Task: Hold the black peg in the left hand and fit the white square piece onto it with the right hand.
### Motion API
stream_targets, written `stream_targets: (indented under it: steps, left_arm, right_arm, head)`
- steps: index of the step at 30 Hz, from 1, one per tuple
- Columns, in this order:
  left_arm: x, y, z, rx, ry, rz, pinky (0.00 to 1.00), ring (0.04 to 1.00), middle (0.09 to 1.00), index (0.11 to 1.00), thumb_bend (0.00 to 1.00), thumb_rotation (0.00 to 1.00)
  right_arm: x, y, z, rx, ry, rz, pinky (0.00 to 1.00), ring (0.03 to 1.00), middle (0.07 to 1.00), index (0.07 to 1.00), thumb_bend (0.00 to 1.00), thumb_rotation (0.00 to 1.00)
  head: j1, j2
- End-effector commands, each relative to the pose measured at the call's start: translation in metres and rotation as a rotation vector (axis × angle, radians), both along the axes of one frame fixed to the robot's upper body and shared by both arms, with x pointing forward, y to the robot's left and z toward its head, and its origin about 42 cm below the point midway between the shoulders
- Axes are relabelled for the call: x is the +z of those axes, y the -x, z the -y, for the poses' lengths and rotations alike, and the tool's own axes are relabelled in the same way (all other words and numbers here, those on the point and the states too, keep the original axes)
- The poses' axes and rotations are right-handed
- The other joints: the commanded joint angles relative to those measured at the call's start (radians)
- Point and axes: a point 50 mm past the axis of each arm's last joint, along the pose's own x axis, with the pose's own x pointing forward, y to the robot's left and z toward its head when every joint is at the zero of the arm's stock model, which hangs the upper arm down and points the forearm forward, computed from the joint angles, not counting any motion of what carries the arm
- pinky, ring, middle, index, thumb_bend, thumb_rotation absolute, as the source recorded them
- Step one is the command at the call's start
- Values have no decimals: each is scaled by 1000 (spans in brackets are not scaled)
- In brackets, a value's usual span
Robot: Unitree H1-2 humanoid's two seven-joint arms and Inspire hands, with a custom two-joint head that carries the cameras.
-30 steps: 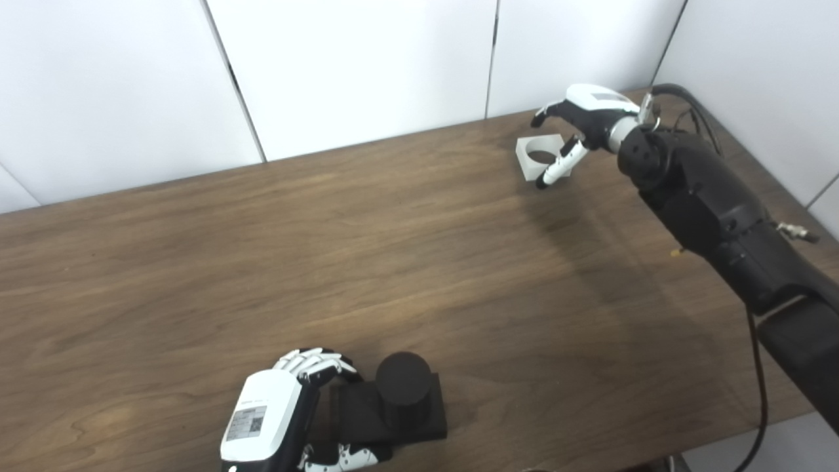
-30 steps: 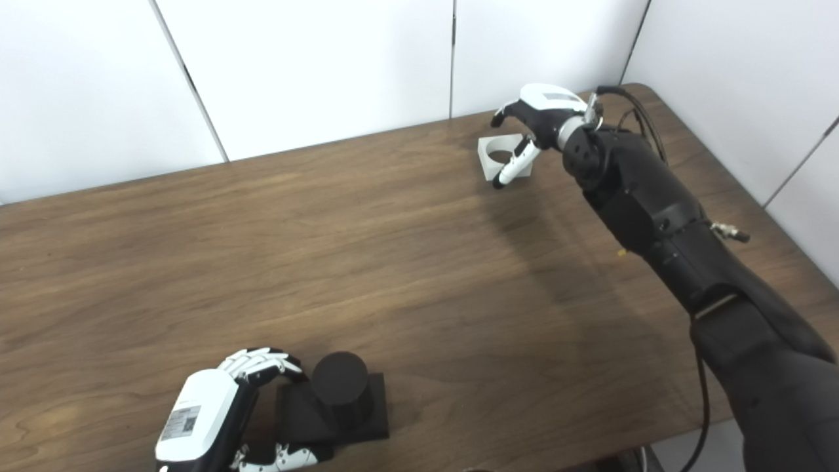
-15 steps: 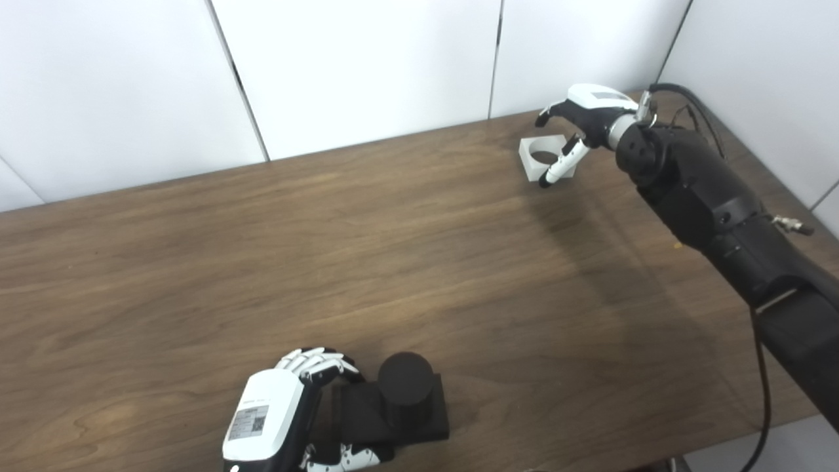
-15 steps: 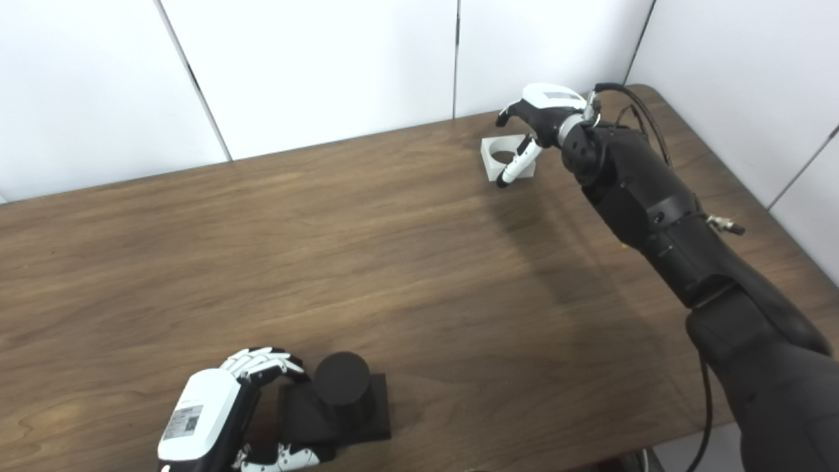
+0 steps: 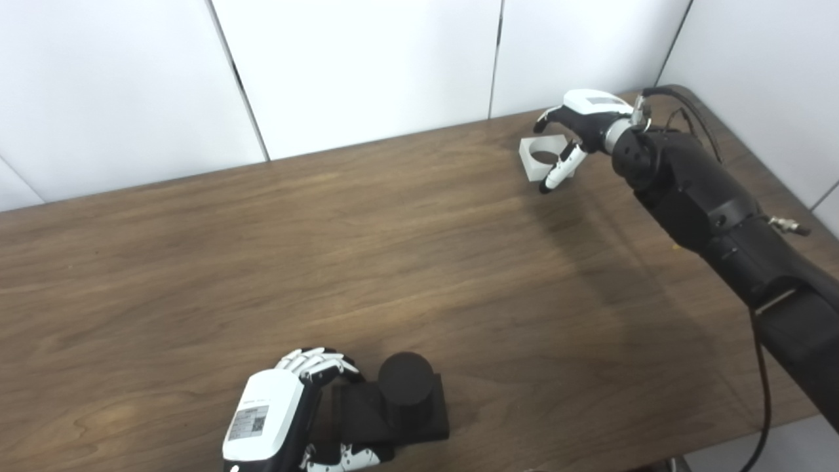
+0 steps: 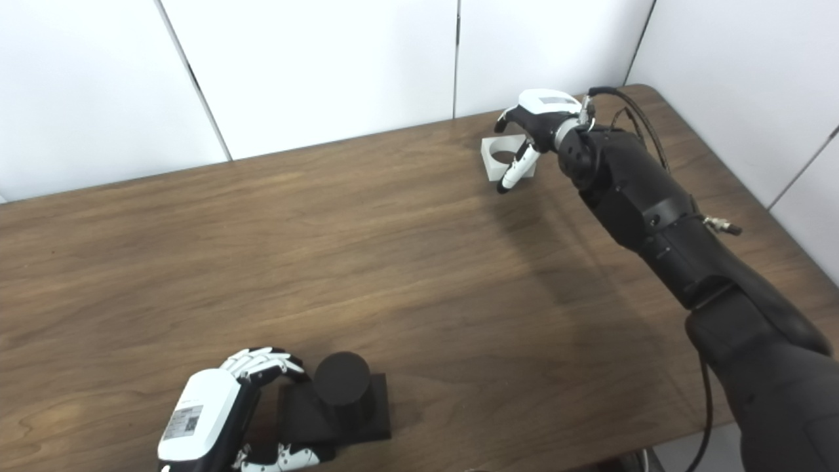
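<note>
Left eye view: my left hand is gripping the black peg steady; my right hand, fingers spread, is straddling the white square piece for pickup.

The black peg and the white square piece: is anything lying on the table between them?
Nothing: only bare table lies between the black peg and the white square piece, in both eye views.

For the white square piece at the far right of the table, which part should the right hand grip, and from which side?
Probably its two opposite outer walls, from above. The white square piece lies flat with its round hole up, so the straight sides suit a pinch and the hole stays free. The right hand hovers over it, thumb already at its near edge.
</note>
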Motion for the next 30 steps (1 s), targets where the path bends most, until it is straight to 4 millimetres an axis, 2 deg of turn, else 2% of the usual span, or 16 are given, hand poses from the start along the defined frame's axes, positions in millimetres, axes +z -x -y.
stream_targets:
  steps: [1,30]
  left_arm:
    - [-3,7,-2,0,-16,-36,852,799,730,482,523,49]
    - [2,9,-2,-1,-17,-28,841,794,727,482,522,49]
  right_arm:
    - [33,-11,4,2,32,86,841,957,925,821,835,263]
    - [21,-11,5,-9,57,53,842,951,913,805,783,281]
  head:
    - [1,2]
    - [-3,4]
